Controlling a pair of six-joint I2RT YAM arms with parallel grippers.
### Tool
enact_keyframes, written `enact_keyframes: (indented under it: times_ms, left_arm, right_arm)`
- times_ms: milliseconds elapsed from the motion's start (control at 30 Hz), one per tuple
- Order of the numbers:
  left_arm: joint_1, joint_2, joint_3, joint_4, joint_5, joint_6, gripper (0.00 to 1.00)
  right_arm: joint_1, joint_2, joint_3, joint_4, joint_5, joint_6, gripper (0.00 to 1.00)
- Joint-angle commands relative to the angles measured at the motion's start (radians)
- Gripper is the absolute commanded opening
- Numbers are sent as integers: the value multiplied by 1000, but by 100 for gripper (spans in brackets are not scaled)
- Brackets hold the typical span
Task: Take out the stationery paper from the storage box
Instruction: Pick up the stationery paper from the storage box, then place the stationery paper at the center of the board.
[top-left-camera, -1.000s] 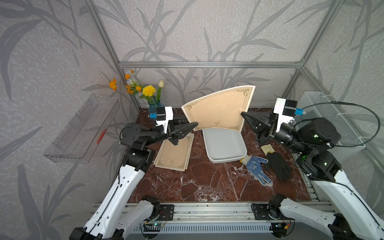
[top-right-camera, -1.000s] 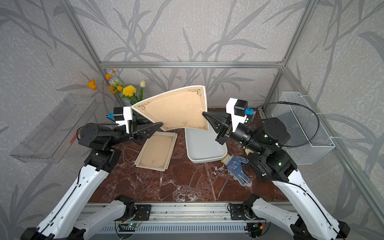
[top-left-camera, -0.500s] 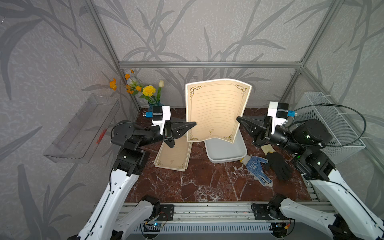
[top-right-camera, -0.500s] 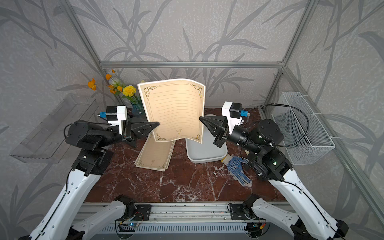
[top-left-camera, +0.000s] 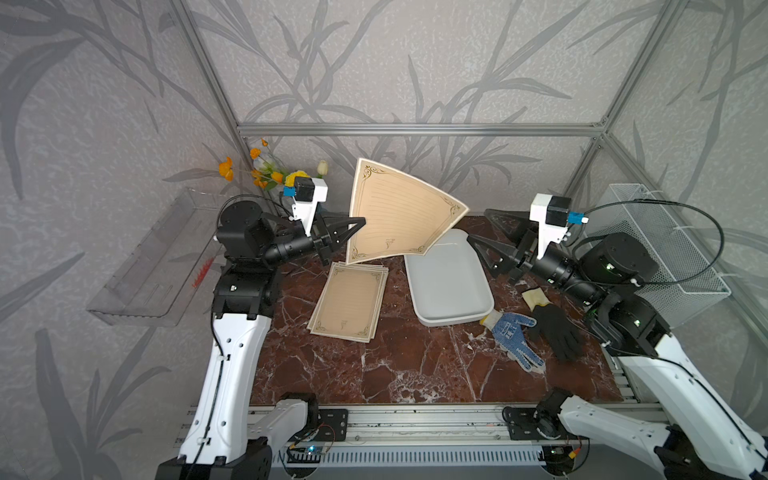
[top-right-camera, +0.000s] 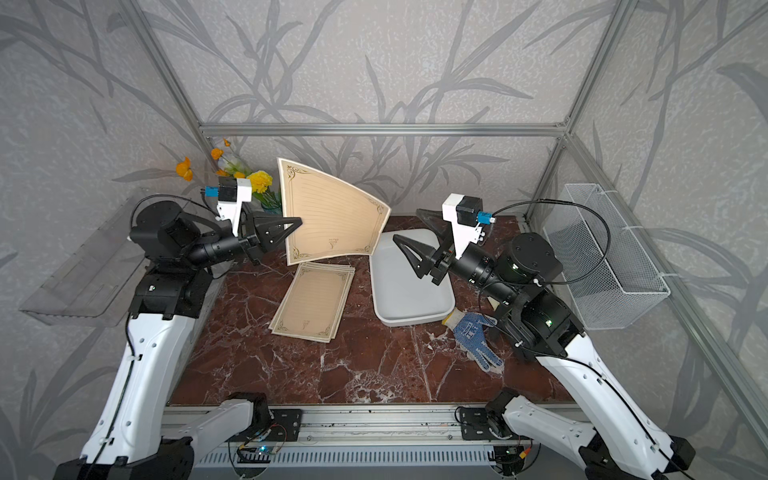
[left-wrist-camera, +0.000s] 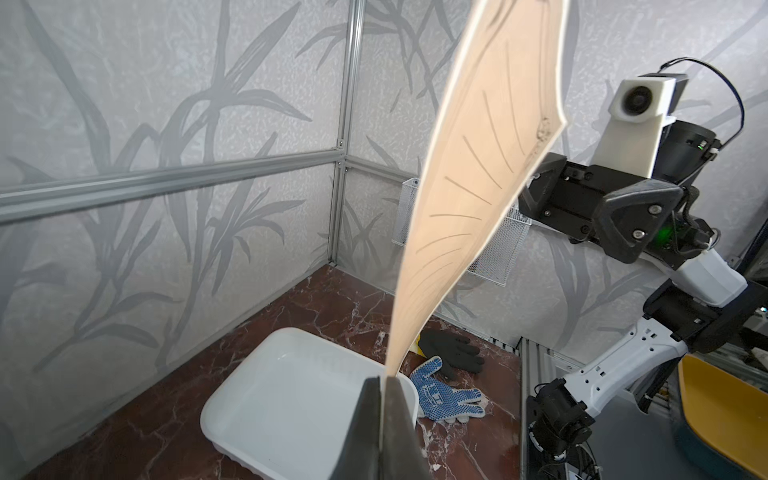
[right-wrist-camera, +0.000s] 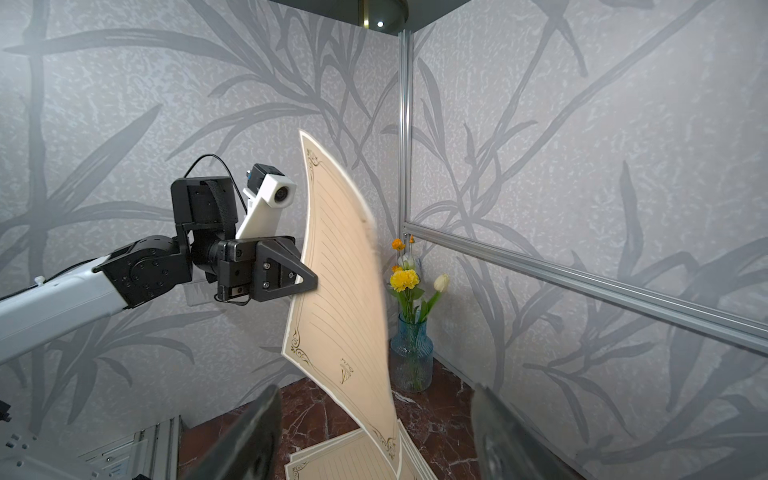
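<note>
A tan sheet of stationery paper (top-left-camera: 399, 216) with scrolled corners stands upright in the air, curved like a sail, above the far middle of the table. The left gripper (top-left-camera: 362, 223) pinches its left edge. In the left wrist view the sheet rises from between the two fingers (left-wrist-camera: 361, 436), which are pressed together on it. In both top views the sheet's lower right corner overlaps the far left corner of the storage box (top-left-camera: 446, 286). The box is a glossy white tray lying right of centre on the dark red marble table (top-left-camera: 395, 365).

Left of the box, a stack of matching sheets (top-left-camera: 349, 303) lies flat on the table. The right gripper (top-left-camera: 478, 225) hovers over the box's far right side, fingers spread wide, apart from the paper.

Just beside the box's near right corner lie a blue dotted glove (top-left-camera: 513, 336) and a black glove (top-left-camera: 557, 332). A vase of flowers (right-wrist-camera: 411, 353) stands at the far left. A clear shelf tray (top-left-camera: 153, 266) hangs on the left wall and a white wire basket (top-left-camera: 660, 249) on the right wall.
</note>
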Motion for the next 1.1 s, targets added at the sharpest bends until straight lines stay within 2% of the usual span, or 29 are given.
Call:
enact_keyframes:
  times_ms: [0,100,300,367,433,500,667,800,1067]
  left_arm:
    - [63,45,19,-104,84,-58,0]
    - [129,82,5,-161,116,-85,0]
    - [215,169,9,-492,121,116,0]
    - [230,224,22,-631,72,199,0]
    - [230,291,47,-787,-24,305,0]
    - [229,341,49,-862,-96,372,0]
    - [227,450,23,-912,-195,457,0]
    - [219,559,52,-974,-93,568,0]
    - [164,656,94,-1036,-62,635,0]
  right_arm:
    - [-5,6,30,-12,17,-16,71]
    - [-5,17,42,-27,0,-26,71]
    - [-5,46,52,-46,-31,-22,72]
    - [-5,54,52,-46,-47,-16,71]
    - [-4,59,52,-42,-62,-7,72]
    - [-5,59,47,-37,-69,-2,71]
    - [-5,64,50,-53,-70,-20,72]
    - [-6,66,55,-68,-75,-29,71]
    - [-5,48,28,-73,-71,-35,72]
